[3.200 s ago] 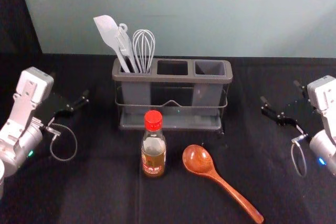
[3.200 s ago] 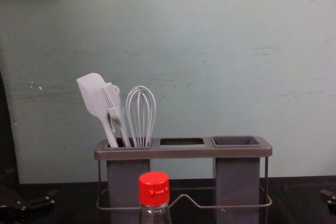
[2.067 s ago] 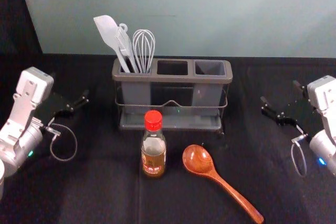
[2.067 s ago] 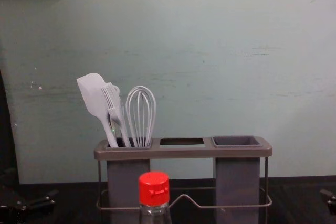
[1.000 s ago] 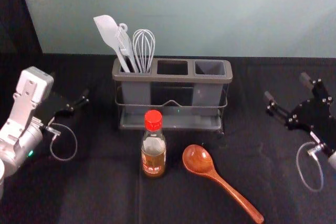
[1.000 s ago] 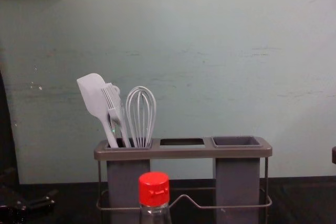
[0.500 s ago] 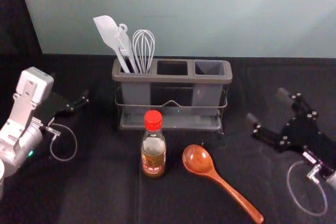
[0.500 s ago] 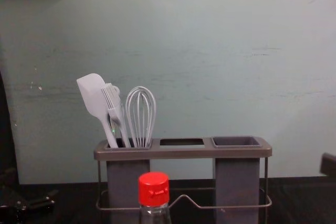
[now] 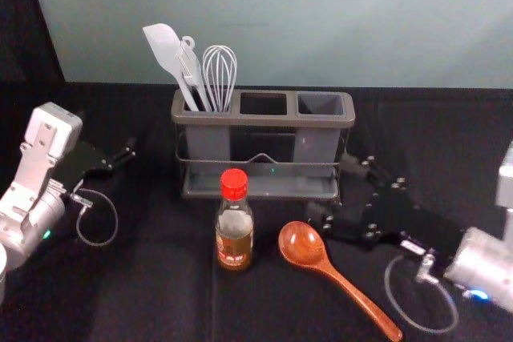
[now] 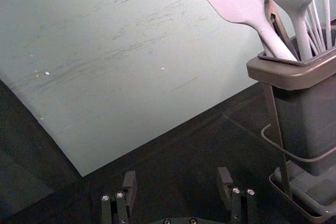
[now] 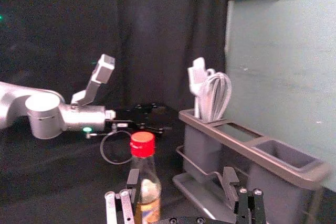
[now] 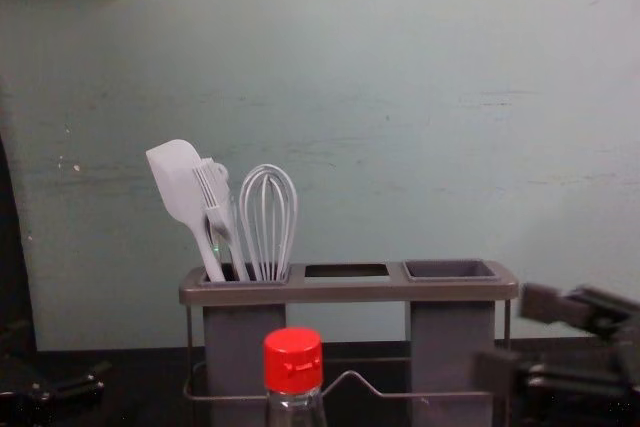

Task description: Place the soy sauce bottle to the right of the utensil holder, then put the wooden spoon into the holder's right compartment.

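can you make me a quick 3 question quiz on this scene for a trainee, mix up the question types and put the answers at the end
1. Multiple choice: where in the utensil holder does the whisk stand? A) left end B) middle C) right end
2. True or false: the wooden spoon lies outside the utensil holder, to the right of the soy sauce bottle.
3. Fill in the blank with "open" or "shut": the right gripper, near the utensil holder's right end, is ____.

Key: 1. A; 2. true; 3. open
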`<act>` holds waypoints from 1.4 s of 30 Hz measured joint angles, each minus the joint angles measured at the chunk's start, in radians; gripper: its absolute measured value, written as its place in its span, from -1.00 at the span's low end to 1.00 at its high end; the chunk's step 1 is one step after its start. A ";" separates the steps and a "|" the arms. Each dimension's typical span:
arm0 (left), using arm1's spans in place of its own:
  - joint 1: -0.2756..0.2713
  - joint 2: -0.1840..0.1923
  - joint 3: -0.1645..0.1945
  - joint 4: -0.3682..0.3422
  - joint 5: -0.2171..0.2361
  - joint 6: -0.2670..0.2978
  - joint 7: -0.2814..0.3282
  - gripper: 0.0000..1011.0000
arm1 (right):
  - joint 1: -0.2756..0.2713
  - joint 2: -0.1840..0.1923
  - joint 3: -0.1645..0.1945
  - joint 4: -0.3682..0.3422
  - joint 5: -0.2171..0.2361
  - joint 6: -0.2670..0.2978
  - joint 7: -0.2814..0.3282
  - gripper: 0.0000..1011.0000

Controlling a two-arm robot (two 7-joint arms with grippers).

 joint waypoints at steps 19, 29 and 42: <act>0.000 0.000 0.000 0.000 0.000 0.000 0.000 0.99 | 0.184 -0.158 -0.116 0.138 -0.072 0.107 0.091 0.98; 0.000 0.000 0.000 0.000 0.000 0.000 0.000 0.99 | 0.236 -0.198 -0.150 0.177 -0.097 0.133 0.099 0.98; 0.000 0.000 0.000 0.000 0.000 0.000 0.000 0.99 | 0.269 -0.216 -0.178 0.184 -0.112 0.164 0.100 0.98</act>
